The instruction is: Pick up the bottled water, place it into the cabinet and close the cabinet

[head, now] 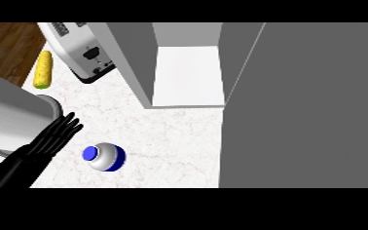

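Bottled water [105, 156], a small clear plastic bottle with a blue cap, stands upright on the pale marble worktop [173, 136] just beside the empty, straight-fingered black left hand [54, 135]; likely light, smooth and slippery, best gripped round its body.

The counter [173, 131] looks like pale veined marble, the floor [16, 44] like dark wood, the toaster [75, 48] like glossy metal, the cabinet [287, 102] matt grey.
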